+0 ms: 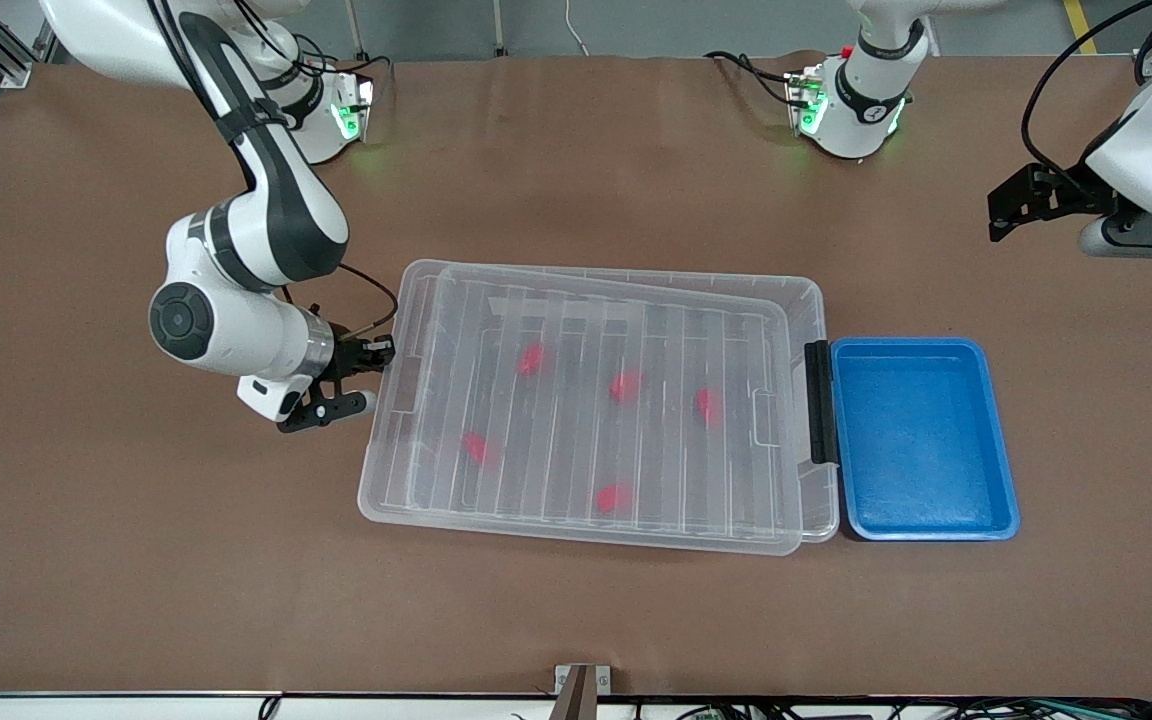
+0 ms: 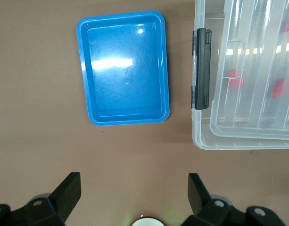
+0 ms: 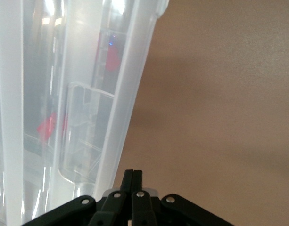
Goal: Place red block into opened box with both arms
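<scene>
Five red blocks (image 1: 532, 359) lie inside the clear box (image 1: 391, 470), under its ribbed lid (image 1: 596, 400), which apparently sits slightly askew. The right gripper (image 1: 376, 352), jaws closed and empty, rests at the box's end wall. The left gripper (image 2: 132, 190) waits with jaws wide apart beside the blue tray (image 1: 1001, 440). Placing looks finished.

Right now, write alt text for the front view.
A clear box with its lid on holds five red blocks, beside an empty blue tray. The shut right gripper is at the box's end; the open left gripper waits aside.
</scene>
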Robot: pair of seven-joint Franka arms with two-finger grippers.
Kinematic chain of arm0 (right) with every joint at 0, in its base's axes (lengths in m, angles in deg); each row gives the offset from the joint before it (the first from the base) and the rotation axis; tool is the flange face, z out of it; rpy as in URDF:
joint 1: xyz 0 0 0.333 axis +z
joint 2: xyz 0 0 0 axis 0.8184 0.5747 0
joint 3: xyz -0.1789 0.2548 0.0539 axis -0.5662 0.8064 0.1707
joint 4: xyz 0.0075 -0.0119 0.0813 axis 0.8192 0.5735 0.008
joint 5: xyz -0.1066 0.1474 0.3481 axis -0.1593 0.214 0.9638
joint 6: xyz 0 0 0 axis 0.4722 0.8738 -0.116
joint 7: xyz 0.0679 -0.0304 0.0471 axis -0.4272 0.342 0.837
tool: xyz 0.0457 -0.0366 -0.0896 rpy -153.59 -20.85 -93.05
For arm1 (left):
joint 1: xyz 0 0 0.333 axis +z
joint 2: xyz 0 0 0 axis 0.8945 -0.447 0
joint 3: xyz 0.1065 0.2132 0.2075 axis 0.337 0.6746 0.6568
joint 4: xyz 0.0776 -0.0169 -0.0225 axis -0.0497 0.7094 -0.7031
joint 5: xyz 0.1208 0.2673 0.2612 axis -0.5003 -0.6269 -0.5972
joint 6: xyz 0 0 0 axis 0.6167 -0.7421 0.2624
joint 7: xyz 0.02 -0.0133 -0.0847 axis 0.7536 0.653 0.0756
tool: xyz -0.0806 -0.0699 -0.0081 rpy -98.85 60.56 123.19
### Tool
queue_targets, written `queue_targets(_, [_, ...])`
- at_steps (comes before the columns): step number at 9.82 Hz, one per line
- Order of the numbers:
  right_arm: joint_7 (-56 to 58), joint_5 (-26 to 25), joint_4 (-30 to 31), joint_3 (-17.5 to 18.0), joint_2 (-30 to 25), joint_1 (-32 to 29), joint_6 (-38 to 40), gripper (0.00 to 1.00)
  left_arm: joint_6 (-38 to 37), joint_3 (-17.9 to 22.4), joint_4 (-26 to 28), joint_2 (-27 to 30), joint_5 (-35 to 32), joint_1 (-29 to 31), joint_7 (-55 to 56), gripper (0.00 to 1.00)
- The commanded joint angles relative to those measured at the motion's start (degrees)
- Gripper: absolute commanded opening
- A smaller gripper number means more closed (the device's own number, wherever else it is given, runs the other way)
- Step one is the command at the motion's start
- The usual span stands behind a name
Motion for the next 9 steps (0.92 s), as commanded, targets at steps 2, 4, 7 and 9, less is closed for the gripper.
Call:
queue_targets(2, [-1.4, 0.9, -1.5, 0.3, 0.5, -0.2, 0.6, 0.00, 0.1, -0.1, 1.9, -0.1, -0.5, 0.1, 0.7, 1.00])
queue_targets(4, [-0.8, -1.0, -4.8, -0.3, -1.5, -4.7, 7.8, 0.48, 0.3, 0.0, 2.4, 0.1, -0.3, 0.3, 0.9, 1.00])
queue_targets(7, [-1.3, -8.3, -5.1, -12.4, -13.2, -3.6, 11.7, 1.00, 0.7, 0.0, 3.6, 0.6, -0.1, 0.6, 1.2, 1.00])
queue_targets(9, [-1.4, -13.4, -5.4, -14.4, -19.1, -5.3, 14.7, 1.00, 2.6, -0.1, 4.8, 1.5, 0.4, 0.6, 1.2, 1.00])
